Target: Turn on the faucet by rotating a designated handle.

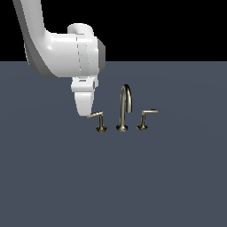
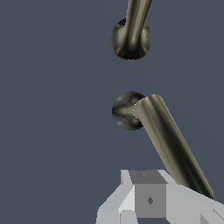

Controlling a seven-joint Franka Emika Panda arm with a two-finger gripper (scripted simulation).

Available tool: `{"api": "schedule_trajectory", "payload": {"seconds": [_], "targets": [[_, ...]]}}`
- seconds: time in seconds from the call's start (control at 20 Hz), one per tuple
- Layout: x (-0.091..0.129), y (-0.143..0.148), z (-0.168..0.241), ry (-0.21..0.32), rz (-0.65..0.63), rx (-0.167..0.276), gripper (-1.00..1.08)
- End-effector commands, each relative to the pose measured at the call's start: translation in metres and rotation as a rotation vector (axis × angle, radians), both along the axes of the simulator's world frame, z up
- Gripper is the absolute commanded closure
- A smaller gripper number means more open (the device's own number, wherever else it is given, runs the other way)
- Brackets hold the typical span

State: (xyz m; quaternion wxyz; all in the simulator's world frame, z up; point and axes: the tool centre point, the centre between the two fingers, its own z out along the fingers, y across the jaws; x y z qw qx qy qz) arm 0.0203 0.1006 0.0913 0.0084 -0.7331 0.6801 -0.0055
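Note:
The faucet is a small brass-grey set: a tall arched spout [image 1: 125, 106] between two low levers. The handle [image 1: 98, 117] is the lever on the exterior view's left, with an upright stem and a thin bar pointing toward the arm. My gripper [image 1: 85, 113] hangs just above and against the free end of that bar, with its fingers together and nothing between them. In the wrist view the handle's bar [image 2: 168, 142] runs from its round foot [image 2: 123, 111] past the side of my gripper [image 2: 148, 205]. The spout's foot [image 2: 131, 41] lies beyond it.
The twin lever [image 1: 145, 118] stands on the exterior view's right of the spout, its bar pointing away from the arm. All three pieces sit on a flat blue-grey surface [image 1: 111, 186]. The white arm [image 1: 62, 53] comes down from the upper left.

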Motion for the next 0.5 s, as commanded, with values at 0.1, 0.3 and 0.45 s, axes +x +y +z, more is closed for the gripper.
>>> {"api": "schedule_trajectory", "payload": {"seconds": [0.1,0.3,0.45], "targets": [[-0.021,-0.004,0.000,0.016,0.001,-0.005,1.08],[-0.034,-0.007,0.000,0.018,0.003,-0.005,1.08],[-0.031,-0.003,0.000,0.010,0.009,0.000,1.08]]}}
